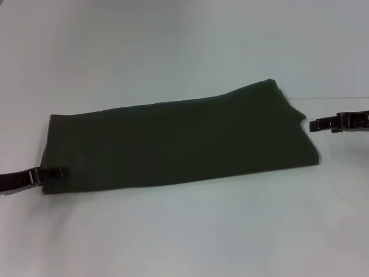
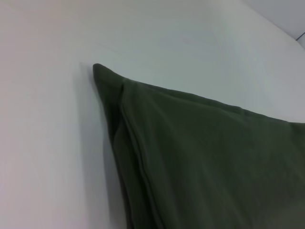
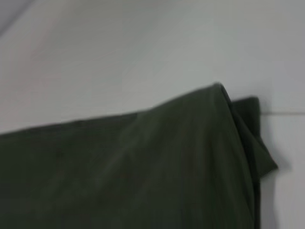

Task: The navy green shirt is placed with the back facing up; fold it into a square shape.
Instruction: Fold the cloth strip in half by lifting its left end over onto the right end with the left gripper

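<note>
The navy green shirt [image 1: 179,141] lies across the frame's middle as a long folded band. My left gripper [image 1: 56,172] touches its lower-left corner, my right gripper [image 1: 314,124] sits just beside its right end; whether either clenches, I cannot tell. I judge the end-to-end fold comes next, needing a firm corner hold.

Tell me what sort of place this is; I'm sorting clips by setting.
Probably a lab test bench: a bare white table, one folded navy green shirt, the left gripper at its near-left corner, the right gripper beside its right end.
</note>
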